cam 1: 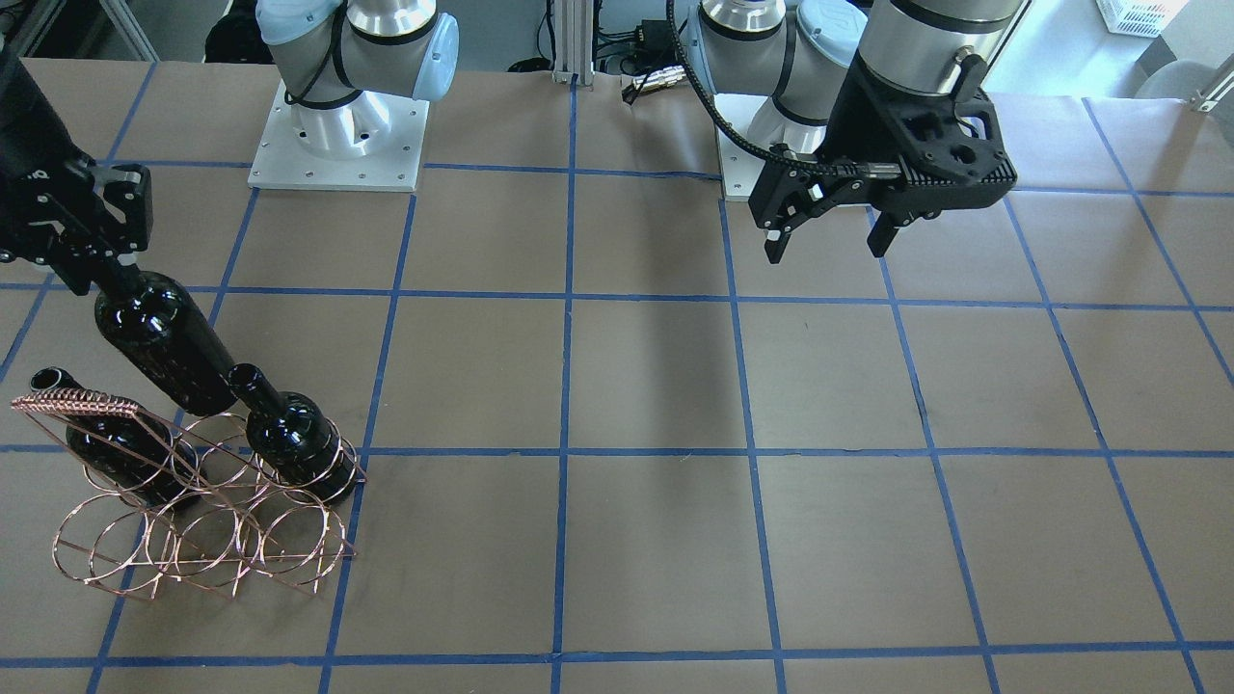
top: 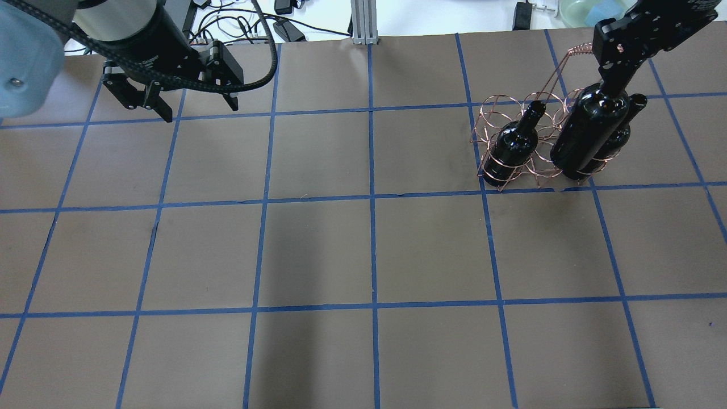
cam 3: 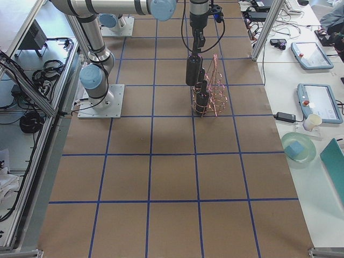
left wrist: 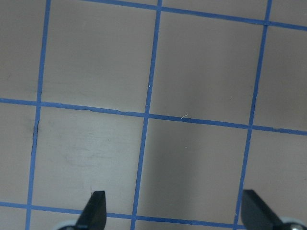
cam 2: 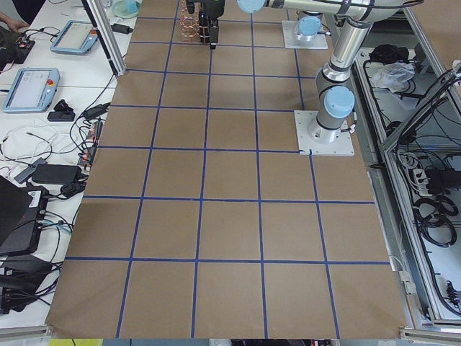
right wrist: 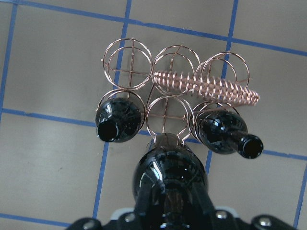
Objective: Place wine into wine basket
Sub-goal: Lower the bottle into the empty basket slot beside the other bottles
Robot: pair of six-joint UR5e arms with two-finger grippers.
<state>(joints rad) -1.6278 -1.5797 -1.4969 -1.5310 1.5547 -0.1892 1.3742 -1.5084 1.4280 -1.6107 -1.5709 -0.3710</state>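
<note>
My right gripper [cam 1: 120, 262] is shut on the neck of a glossy black wine bottle [cam 1: 164, 342] and holds it off the table, over the robot-side edge of the copper wire basket [cam 1: 202, 540]. In the right wrist view the held bottle [right wrist: 168, 177] hangs just short of the empty middle ring [right wrist: 168, 112]. Two more black bottles [right wrist: 117, 120] [right wrist: 223, 132] stand in the rings on either side of it. From overhead, the held bottle [top: 590, 133] is over the basket [top: 494, 111], between the other two. My left gripper [top: 187, 105] is open and empty, far away above the table.
The basket's wrapped bar handle [right wrist: 206, 86] runs across its top, beside the far row of rings. The brown table [top: 318, 250] carries a blue tape grid. Both arm bases [cam 1: 337, 145] stand at the table's robot-side edge.
</note>
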